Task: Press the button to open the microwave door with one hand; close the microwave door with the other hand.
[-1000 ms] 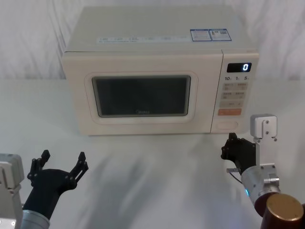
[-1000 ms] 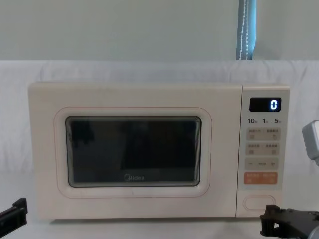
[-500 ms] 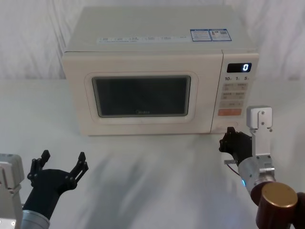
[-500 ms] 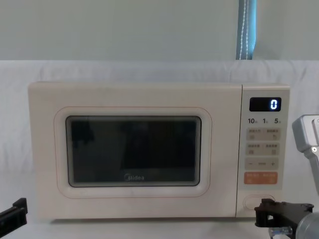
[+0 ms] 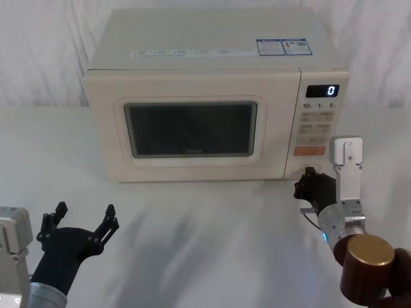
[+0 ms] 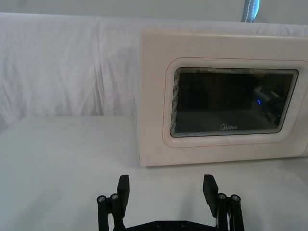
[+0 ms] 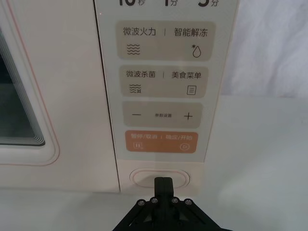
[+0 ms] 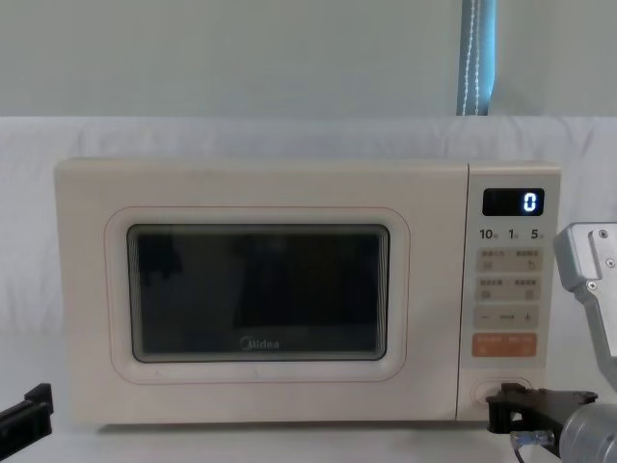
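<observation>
The microwave (image 5: 205, 96) fills the upper centre of the head view, its door (image 5: 192, 131) flush with the body; the right hand (image 7: 163, 181), fingers pinched together, sits at the button (image 7: 161, 177) at lower right; the left hand (image 5: 80, 221), fingers spread, hovers over the worktop (image 5: 205, 237) at lower left.

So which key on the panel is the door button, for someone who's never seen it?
On the microwave, look down the control panel right of the door. The button is the lowest key, under the orange rectangular button: a wide, cream, unlettered pill.
</observation>
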